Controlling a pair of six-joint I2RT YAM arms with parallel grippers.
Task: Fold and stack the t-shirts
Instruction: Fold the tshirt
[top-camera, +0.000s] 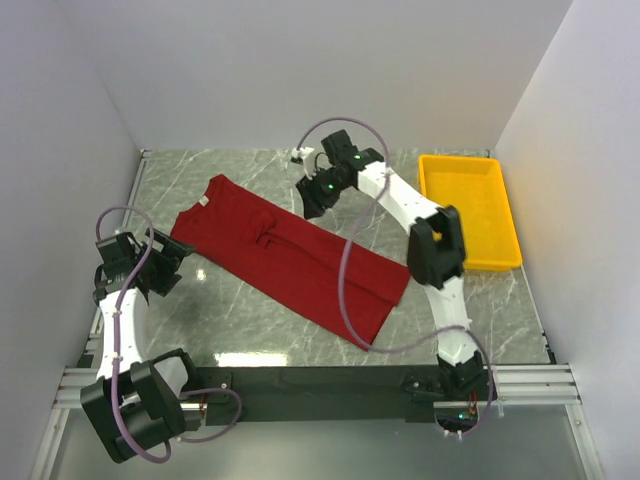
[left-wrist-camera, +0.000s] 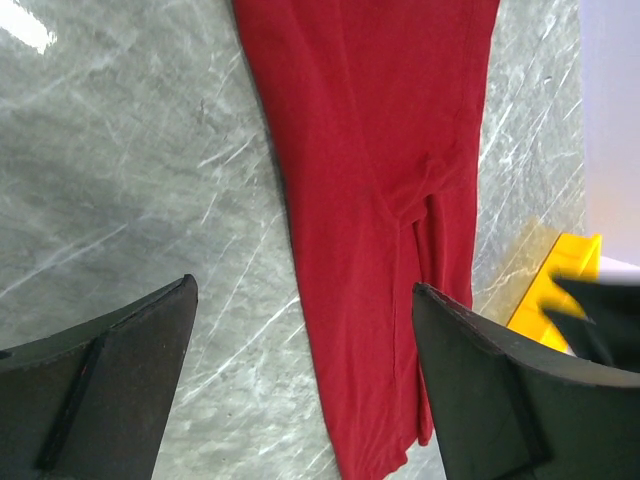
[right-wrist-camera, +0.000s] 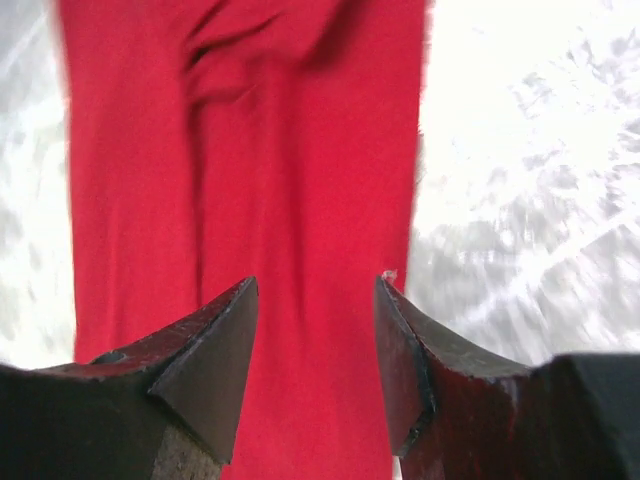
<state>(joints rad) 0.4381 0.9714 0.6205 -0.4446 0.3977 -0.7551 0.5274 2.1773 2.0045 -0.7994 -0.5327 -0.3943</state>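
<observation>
Since both hold nothing — the left gripper (top-camera: 163, 265) spread wide, the right gripper (right-wrist-camera: 315, 285) parted above the cloth — the next fold probably needs each to pinch one end squarely. The t-shirt (top-camera: 290, 258), maroon, lies as a long narrow strip diagonally across the table (top-camera: 250, 330), puckered mid-length.

A: Deep red t-shirt (top-camera: 290, 255), one plain colour all over, and a tiny white tag (top-camera: 203, 203).
B: The desk (top-camera: 250, 330) is grey marble streaked with pale veins. Bright yellow tray (top-camera: 468, 205). Black on the left hand (left-wrist-camera: 303, 287) and the right hand (right-wrist-camera: 315, 283).
</observation>
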